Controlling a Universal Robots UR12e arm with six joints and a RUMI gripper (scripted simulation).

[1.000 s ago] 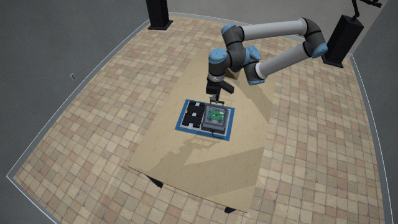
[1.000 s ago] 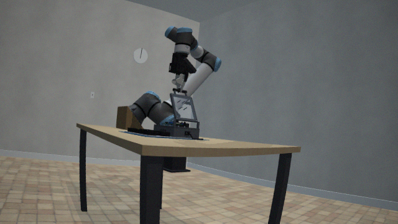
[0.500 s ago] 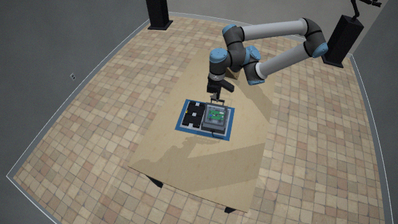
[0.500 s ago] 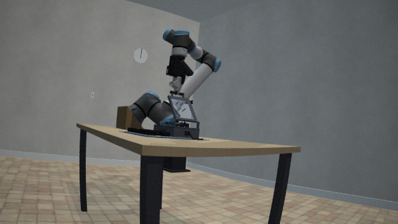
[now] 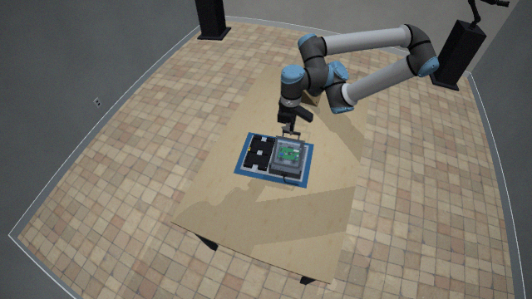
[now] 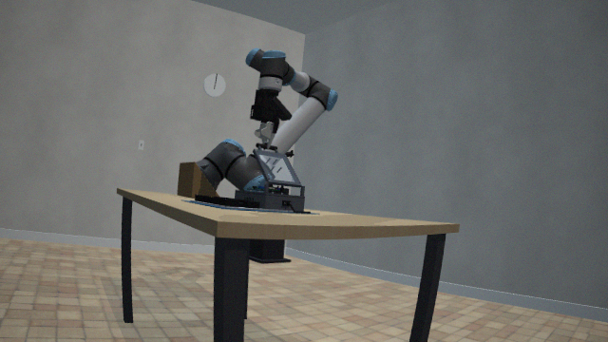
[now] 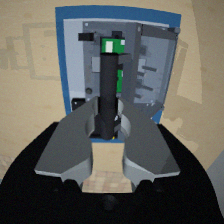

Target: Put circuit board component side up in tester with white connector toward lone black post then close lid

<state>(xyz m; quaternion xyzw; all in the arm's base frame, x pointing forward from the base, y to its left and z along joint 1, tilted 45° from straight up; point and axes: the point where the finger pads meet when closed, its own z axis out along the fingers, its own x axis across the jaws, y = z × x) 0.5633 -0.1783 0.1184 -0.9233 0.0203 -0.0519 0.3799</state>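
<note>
Up close in the wrist view, the jaws of the gripper [image 7: 106,131] are clamped on a black bar, the lid handle [image 7: 106,95], which runs away from the camera between the two grey fingers. Beyond the handle lies the tester [image 7: 92,70], a grey box sitting on a blue mat [image 7: 62,60], and a patch of the green circuit board [image 7: 108,46] shows past the handle's far tip.

From the side, the lid [image 6: 277,167] stands tilted, partway between upright and flat, hinged on the tester's base [image 6: 266,199], with the gripper [image 6: 264,138] at its raised top edge. The arm [image 6: 296,124] reaches down to it from above.

From overhead, the circuit board [image 5: 289,153] lies flat inside the tester [image 5: 287,159], component side up. Whether the pins pass through its holes, or where the white connector points, is too small to tell. Just beside the tester, on the same blue mat [image 5: 241,166], sits the black tray [image 5: 258,153]; I can make out no board in it. All of it rests on the wooden worktop [image 5: 291,224], and black pedestals [image 5: 211,18] stand farther back on the tiled floor [image 5: 125,166].
</note>
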